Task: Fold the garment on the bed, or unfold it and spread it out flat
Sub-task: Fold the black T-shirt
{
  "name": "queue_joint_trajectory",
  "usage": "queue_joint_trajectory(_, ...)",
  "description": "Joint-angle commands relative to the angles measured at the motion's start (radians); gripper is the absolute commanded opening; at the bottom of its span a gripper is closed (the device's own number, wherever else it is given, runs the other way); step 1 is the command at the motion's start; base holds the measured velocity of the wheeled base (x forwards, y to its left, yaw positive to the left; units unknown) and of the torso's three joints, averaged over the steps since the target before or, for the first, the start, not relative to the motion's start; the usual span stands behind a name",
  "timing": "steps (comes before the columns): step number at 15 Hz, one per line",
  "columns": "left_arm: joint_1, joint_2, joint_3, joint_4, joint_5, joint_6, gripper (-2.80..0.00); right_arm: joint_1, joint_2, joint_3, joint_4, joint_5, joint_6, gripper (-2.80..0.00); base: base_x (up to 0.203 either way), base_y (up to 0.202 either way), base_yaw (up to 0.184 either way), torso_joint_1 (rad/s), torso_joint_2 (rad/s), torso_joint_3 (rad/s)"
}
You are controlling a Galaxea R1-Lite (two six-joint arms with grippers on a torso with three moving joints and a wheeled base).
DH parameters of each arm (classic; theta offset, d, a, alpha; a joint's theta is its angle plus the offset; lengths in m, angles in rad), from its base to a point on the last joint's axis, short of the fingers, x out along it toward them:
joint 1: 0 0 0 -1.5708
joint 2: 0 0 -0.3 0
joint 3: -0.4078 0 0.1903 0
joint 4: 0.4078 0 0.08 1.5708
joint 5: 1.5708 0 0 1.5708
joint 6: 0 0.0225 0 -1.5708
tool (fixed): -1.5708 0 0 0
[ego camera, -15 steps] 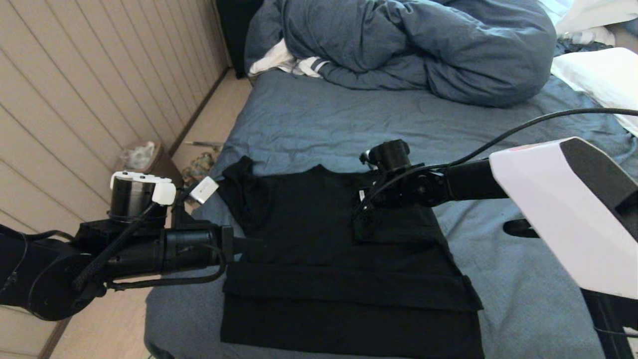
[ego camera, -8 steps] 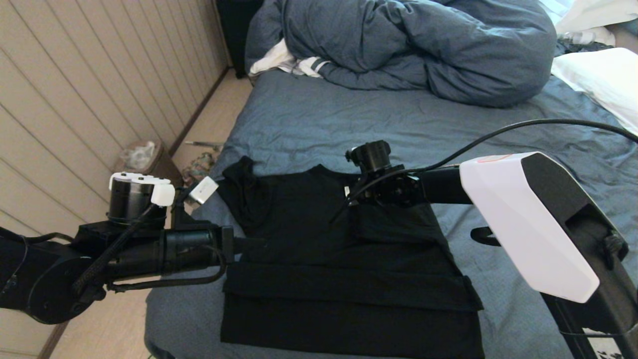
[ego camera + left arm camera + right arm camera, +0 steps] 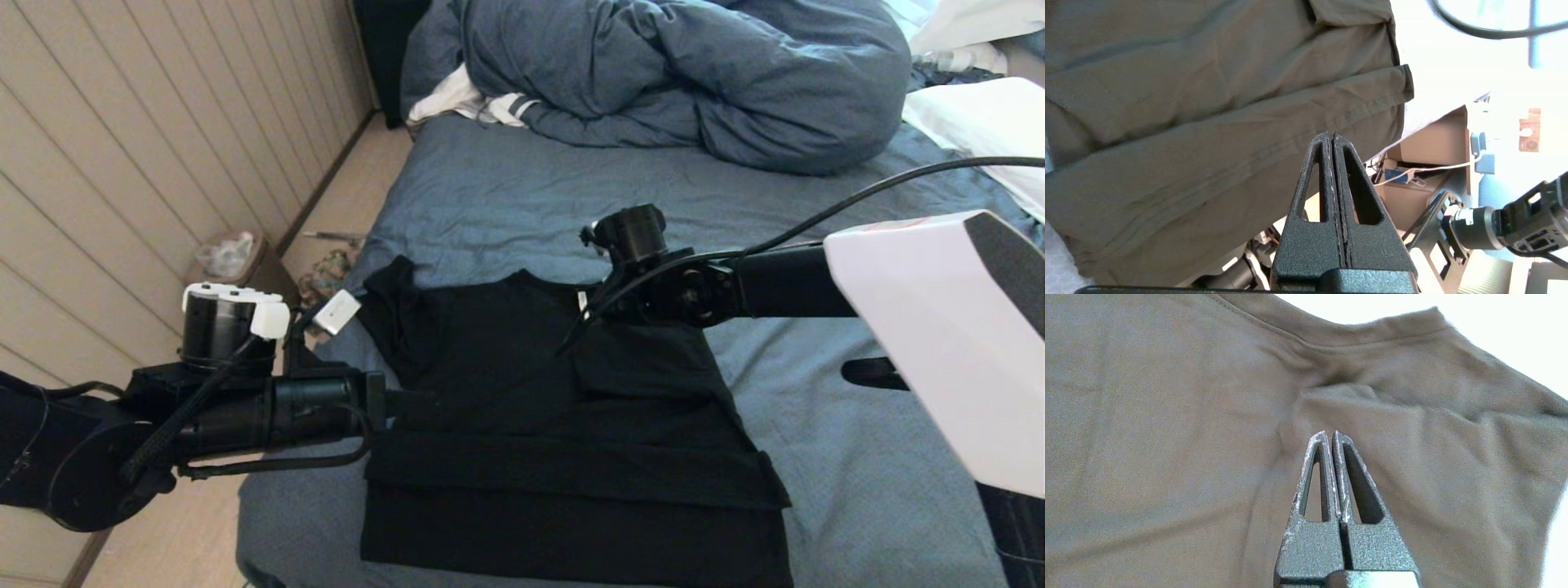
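I am lifting my right hand, closed and empty, up off the shirt, which is lying half-folded in the lower middle on the bed, so that fold seems finished, while my left hand is waiting closed.

Black arms (white shell, cables)
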Motion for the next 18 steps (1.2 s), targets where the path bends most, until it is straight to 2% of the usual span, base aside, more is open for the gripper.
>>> queue_joint_trajectory(1, 0.002, -0.003, -0.006, -0.004, 0.0, -0.004, -2.8, -0.005, -0.103, 0.057, -0.001, 0.0, 0.002, -2.8, 0.0, 0.0, 0.0, 0.0, 0.0, 0.0)
queue_joint_trajectory(4, 0.045, 0.0, -0.042, -0.027, 0.067, -0.045, -2.8, -0.052, -0.265, 0.193, -0.01, 0.028, 0.011, -2.8, 0.0, 0.0, 0.0, 0.0, 0.0, 0.0)
queue_joint_trajectory(5, 0.088, 0.008, -0.064, -0.033, 0.066, -0.05, -2.8, -0.078, -0.326, 0.246, -0.028, 0.064, 0.032, -2.8, 0.0, 0.0, 0.0, 0.0, 0.0, 0.0)
queue_joint_trajectory(7, 0.128, 0.035, -0.144, -0.014, 0.057, -0.057, -2.8, -0.163, -0.399, 0.313, -0.086, 0.137, 0.061, -2.8, 0.0, 0.0, 0.0, 0.0, 0.0, 0.0)
queue_joint_trajectory(9, 0.151, 0.086, -0.215, 0.041, 0.057, -0.059, -2.8, -0.219, -0.427, 0.325, -0.111, 0.159, 0.064, -2.8, 0.0, 0.0, 0.0, 0.0, 0.0, 0.0)
queue_joint_trajectory(12, 0.189, 0.206, -0.314, 0.061, 0.06, -0.059, -2.8, -0.274, -0.445, 0.318, -0.113, 0.208, 0.049, -2.8, 0.0, 0.0, 0.0, 0.0, 0.0, 0.0)
queue_joint_trajectory(13, 0.196, 0.245, -0.365, 0.074, 0.063, -0.058, 0.0, -0.289, -0.454, 0.325, -0.113, 0.241, 0.048, -2.8, 0.0, 0.0, 0.0, 0.0, 0.0, 0.0)
queue_joint_trajectory(15, 0.222, 0.303, -0.451, 0.115, 0.066, -0.055, 0.0, -0.308, -0.457, 0.318, -0.113, 0.27, 0.042, -2.8, 0.0, 0.0, 0.0, 0.0, 0.0, 0.0)
queue_joint_trajectory(18, 0.279, 0.388, -0.535, 0.125, 0.068, -0.048, 0.0, -0.303, -0.447, 0.32, -0.113, 0.27, 0.023, -2.8, 0.0, 0.0, 0.0, 0.0, 0.0, 0.0)
